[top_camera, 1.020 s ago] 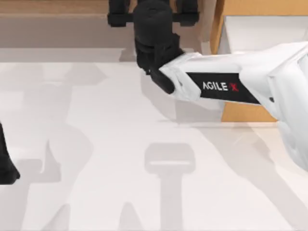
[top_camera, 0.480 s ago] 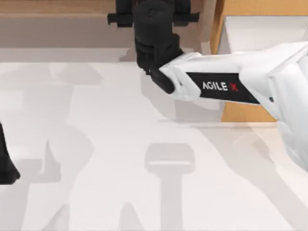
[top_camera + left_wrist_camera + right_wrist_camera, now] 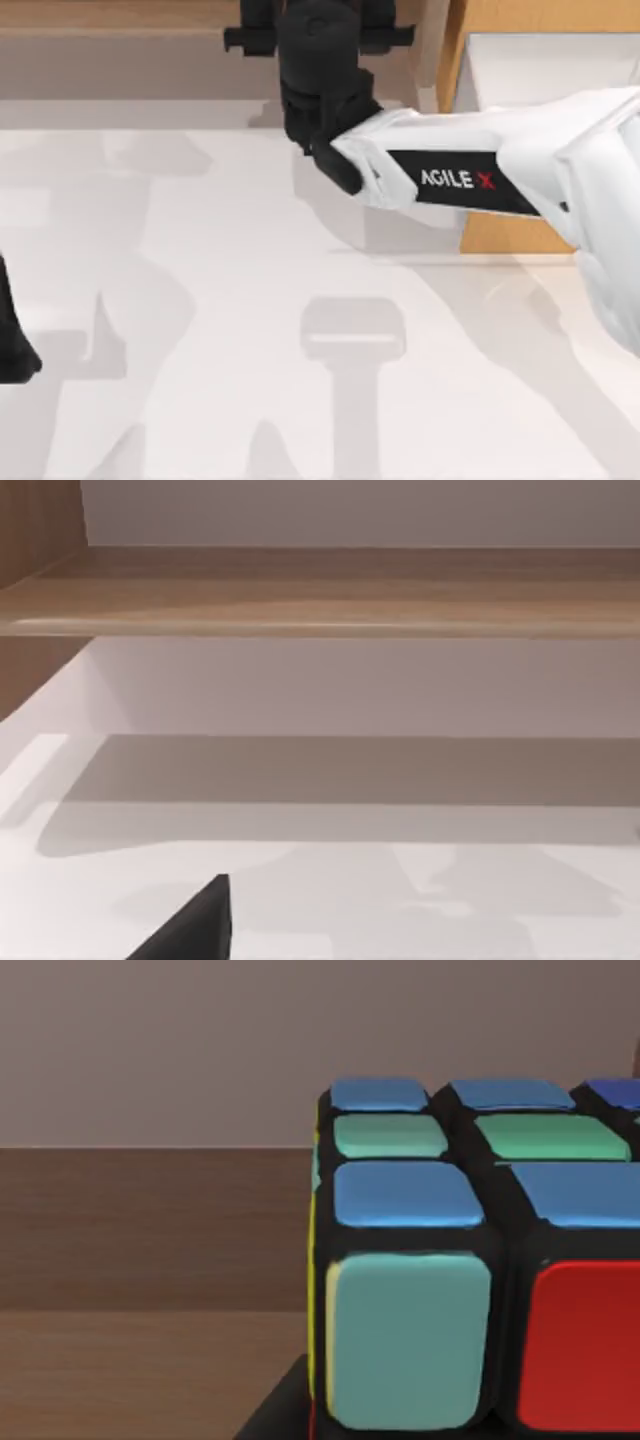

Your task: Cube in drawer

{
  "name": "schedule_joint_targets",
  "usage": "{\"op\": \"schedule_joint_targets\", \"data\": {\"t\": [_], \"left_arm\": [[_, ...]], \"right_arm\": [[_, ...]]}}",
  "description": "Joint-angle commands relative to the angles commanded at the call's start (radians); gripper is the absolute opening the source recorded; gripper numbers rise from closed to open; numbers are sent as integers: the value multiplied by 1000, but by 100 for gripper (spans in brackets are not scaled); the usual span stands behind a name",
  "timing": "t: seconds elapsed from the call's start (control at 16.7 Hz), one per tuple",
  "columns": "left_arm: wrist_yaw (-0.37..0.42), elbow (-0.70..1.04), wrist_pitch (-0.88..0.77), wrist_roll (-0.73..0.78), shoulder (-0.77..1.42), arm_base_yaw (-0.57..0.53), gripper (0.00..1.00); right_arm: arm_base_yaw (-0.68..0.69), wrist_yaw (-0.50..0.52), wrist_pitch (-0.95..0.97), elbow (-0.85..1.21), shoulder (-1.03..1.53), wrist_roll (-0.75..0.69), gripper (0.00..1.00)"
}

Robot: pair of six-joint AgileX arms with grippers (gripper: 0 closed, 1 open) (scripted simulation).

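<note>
One long wooden shelf (image 3: 120, 45) spans the back; one drawer (image 3: 510, 60) stands open at right. My right gripper (image 3: 318, 25) hangs over the shelf, pinching the one cube (image 3: 470, 1260). My left arm is parked at the table's left edge.

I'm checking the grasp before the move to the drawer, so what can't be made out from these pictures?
- Right gripper: in the top view the arm's black wrist covers its fingers, so open or shut is unclear.
- Cube: the right wrist view's edges cut it off; whether it is held cannot be told.
- Drawer: the right arm and the top view's edges hide most of it.
- Left gripper: one dark tip shows.
</note>
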Motion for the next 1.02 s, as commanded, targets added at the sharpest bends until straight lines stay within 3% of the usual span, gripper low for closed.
{"op": "schedule_joint_targets", "data": {"t": [1.02], "left_arm": [[0,0,0,0,0,0,100]], "right_arm": [[29,24,-10,-84,-95,3,0]]}}
